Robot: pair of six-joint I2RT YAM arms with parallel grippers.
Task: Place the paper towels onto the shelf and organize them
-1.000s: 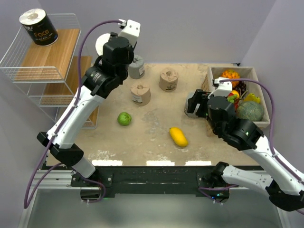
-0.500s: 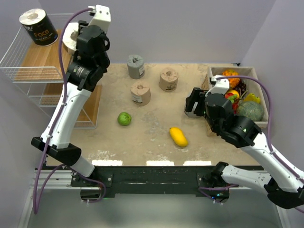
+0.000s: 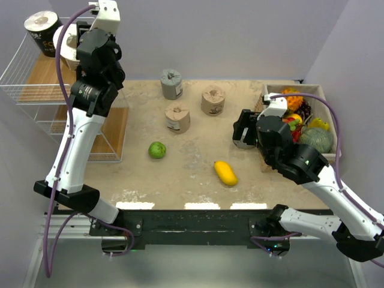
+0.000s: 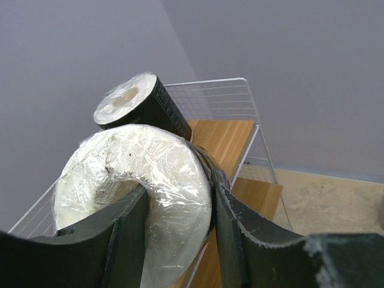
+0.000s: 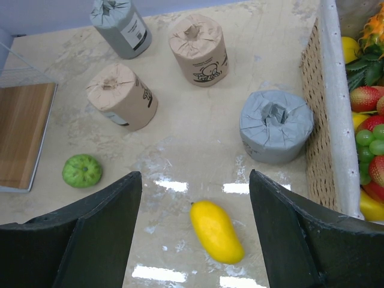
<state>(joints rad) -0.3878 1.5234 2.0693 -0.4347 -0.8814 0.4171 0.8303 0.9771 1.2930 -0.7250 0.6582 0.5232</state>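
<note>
My left gripper (image 3: 71, 45) is shut on a black-wrapped paper towel roll (image 3: 63, 41) with a white end and holds it over the top tier of the white wire shelf (image 3: 24, 90). Right beside it, a second black roll (image 3: 39, 30) stands on that tier. In the left wrist view my fingers (image 4: 129, 234) clamp the held roll (image 4: 138, 174), with the other black roll (image 4: 144, 105) and the wooden board (image 4: 225, 135) behind. Two tan rolls (image 3: 177, 117) (image 3: 213, 100) and a grey roll (image 3: 171, 84) stand on the table. My right gripper (image 5: 195, 174) is open and empty, and another grey roll (image 5: 276, 126) stands ahead of it.
A green fruit (image 3: 157, 149) and a yellow mango (image 3: 225, 173) lie on the table. A tan box of fruit (image 3: 324, 96) stands at the right edge, and the grey roll near it almost touches its wall (image 5: 327, 120). The shelf's lower board (image 5: 21, 132) reaches the table's left side.
My left arm has swung left and up with the black roll, from above the back of the table to over the shelf's top tier. The right arm has barely moved.
</note>
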